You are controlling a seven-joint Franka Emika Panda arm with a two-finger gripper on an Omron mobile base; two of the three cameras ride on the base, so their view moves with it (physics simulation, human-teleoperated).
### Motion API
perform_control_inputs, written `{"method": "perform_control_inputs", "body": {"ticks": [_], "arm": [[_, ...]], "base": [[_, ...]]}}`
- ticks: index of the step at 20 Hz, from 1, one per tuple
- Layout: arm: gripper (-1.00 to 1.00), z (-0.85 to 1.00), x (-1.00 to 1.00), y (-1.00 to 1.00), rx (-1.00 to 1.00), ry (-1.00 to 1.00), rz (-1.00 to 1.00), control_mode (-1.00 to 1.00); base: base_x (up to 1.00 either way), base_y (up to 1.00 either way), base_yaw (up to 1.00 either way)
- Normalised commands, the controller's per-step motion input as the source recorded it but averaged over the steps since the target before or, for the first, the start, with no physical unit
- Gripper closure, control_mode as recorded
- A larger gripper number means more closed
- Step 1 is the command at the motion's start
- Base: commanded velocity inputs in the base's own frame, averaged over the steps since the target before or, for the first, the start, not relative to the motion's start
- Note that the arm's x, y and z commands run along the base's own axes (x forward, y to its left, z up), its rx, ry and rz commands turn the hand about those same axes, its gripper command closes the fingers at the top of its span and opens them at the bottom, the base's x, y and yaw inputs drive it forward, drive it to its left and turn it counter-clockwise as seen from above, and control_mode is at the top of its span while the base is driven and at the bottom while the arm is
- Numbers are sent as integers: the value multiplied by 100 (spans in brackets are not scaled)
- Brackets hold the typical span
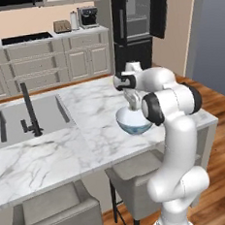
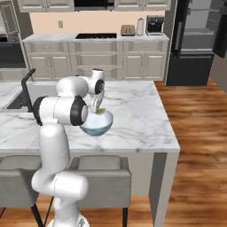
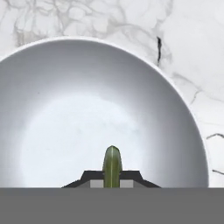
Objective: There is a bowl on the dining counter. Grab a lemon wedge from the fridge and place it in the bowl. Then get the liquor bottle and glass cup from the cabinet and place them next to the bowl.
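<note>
Gripper (image 3: 112, 178) clamps lemon wedge (image 3: 112, 165) — inside bowl (image 3: 52, 100) rim.

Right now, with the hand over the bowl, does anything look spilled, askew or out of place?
One thing: the fridge doors stand open behind the counter. Otherwise nothing looks spilled or askew. The bowl sits upright and empty, and the hand is shut on the lemon wedge above it.

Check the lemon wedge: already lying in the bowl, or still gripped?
Still gripped: the lemon wedge sits pinched in the shut gripper, held above the bowl.
</note>
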Motion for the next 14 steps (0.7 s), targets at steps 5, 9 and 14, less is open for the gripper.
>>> {"method": "perform_control_inputs", "body": {"ticks": [5,9,14], "arm": [[100,-55,11,0,0,0,0,-100],[100,-46,16,2,0,0,0,-100],[100,-26,13,0,0,0,0,-100]], "base": [[0,0,0],[0,0,0],[0,0,0]]}}
